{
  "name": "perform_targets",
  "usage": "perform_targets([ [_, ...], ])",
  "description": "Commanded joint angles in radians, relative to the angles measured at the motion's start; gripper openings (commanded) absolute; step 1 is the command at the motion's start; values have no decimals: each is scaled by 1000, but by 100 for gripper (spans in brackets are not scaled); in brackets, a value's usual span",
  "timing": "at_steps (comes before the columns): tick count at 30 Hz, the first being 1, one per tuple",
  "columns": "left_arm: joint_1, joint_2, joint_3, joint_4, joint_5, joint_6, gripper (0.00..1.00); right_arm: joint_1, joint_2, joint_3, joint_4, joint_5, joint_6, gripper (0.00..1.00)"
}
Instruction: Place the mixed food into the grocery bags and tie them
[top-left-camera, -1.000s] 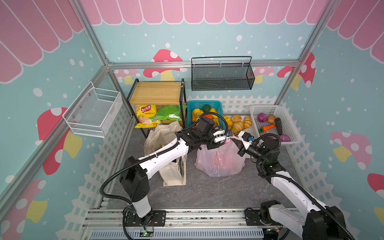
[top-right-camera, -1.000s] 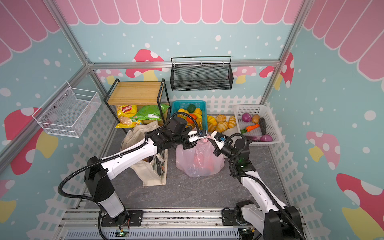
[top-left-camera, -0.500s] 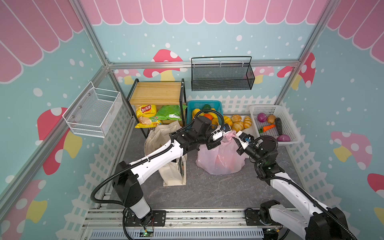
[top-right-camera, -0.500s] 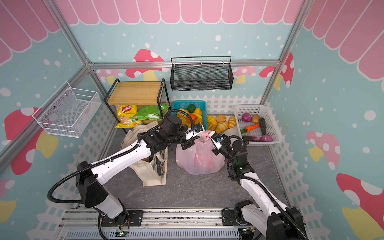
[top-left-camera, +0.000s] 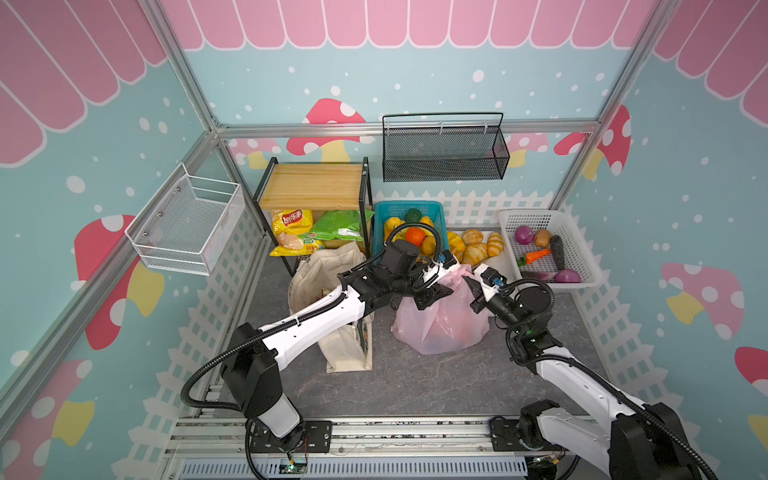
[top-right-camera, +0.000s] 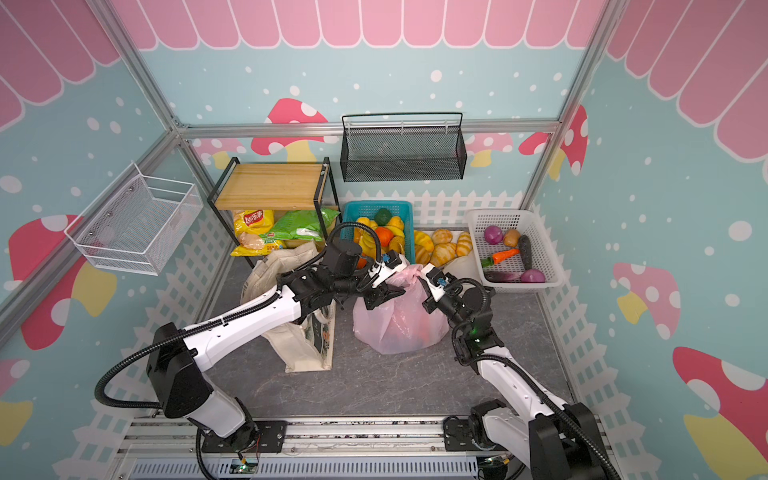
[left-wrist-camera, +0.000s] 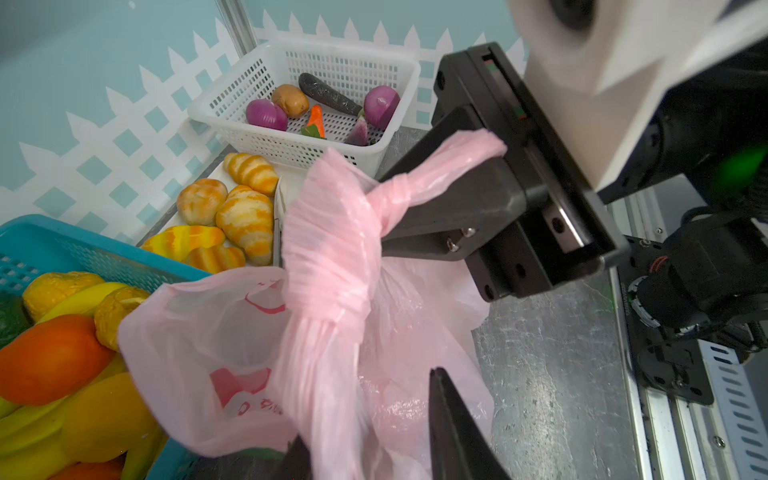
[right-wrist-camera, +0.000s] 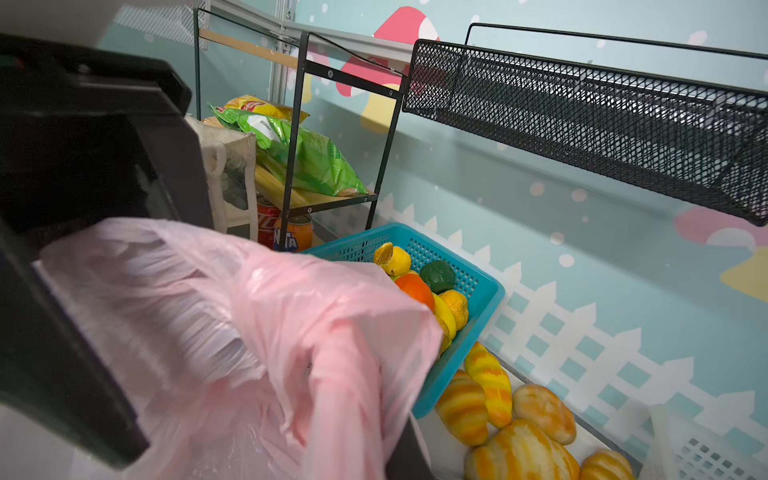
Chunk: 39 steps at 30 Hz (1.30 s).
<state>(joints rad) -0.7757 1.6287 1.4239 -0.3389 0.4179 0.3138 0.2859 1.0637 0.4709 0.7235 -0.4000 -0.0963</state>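
Note:
The pink grocery bag (top-left-camera: 440, 320) (top-right-camera: 399, 324) stands on the grey floor, its two handles twisted into a knot (left-wrist-camera: 332, 270). My right gripper (top-left-camera: 469, 278) (top-right-camera: 422, 276) (left-wrist-camera: 380, 212) is shut on one handle end beside the knot. My left gripper (top-left-camera: 434, 293) (top-right-camera: 384, 297) (left-wrist-camera: 365, 407) is open at the bag's top, and the other handle strand hangs loose between its jaws. The cream canvas grocery bag (top-left-camera: 332, 282) (top-right-camera: 299, 345) stands under my left arm. The mixed food shows only as dim dark and red shapes through the pink plastic.
Behind the bags are a teal basket of toy fruit (top-left-camera: 407, 208), a tray of bread rolls (top-left-camera: 478, 245) and a white basket of vegetables (top-left-camera: 548, 245). A shelf (top-left-camera: 311, 187) holds a yellow chip packet (top-left-camera: 291, 226) and a green packet (top-left-camera: 340, 224). A black mesh basket (top-left-camera: 444, 153) hangs on the back wall.
My left gripper's jaws, shut on the handle before, have parted. My right gripper has stayed almost still with its handle, and the twist at the bag's top looks tighter.

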Motion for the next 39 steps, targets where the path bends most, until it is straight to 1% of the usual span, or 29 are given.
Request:
perform_targets([
  [1,28,-27,70,-55,38,64,43,-2,-9,-14,52,-25,-2,0],
  [2,34,-27,81,-66,39,69,45,-1,-11,-13,50,-27,-2,0],
  [3,40,-29,95,-78,40,114,48,-1,-14,-14,49,-31,-5,0],
  [5,52,-28,120,-97,43,137,52,-2,-20,-14,44,-33,-5,0],
  [7,62,-22,151,-123,48,156,54,-1,-22,-14,40,-36,-9,0],
  [10,88,-8,193,-152,70,176,54,-2,-19,-12,38,-38,-14,0],
  [12,108,5,214,-160,74,193,50,-2,-18,-9,37,-45,-15,0],
  [14,127,26,239,-174,78,226,41,-2,-16,-6,37,-52,-13,0],
  [16,139,59,272,-211,85,294,29,-2,-14,-4,38,-55,-11,0],
  [19,139,116,338,-292,89,385,21,-2,-11,3,36,-57,-12,0],
  [22,135,175,399,-360,110,456,14,-2,-13,6,33,-58,-14,0],
  [25,119,208,425,-425,126,536,11,-2,-13,8,29,-54,-15,0],
  [29,90,212,406,-431,138,591,9,-2,-10,17,27,-56,-1,0],
  [34,76,229,406,-433,163,601,9,-2,-9,18,43,-72,31,0],
  [39,63,246,405,-432,179,621,13,-2,-7,18,50,-71,40,0],
])
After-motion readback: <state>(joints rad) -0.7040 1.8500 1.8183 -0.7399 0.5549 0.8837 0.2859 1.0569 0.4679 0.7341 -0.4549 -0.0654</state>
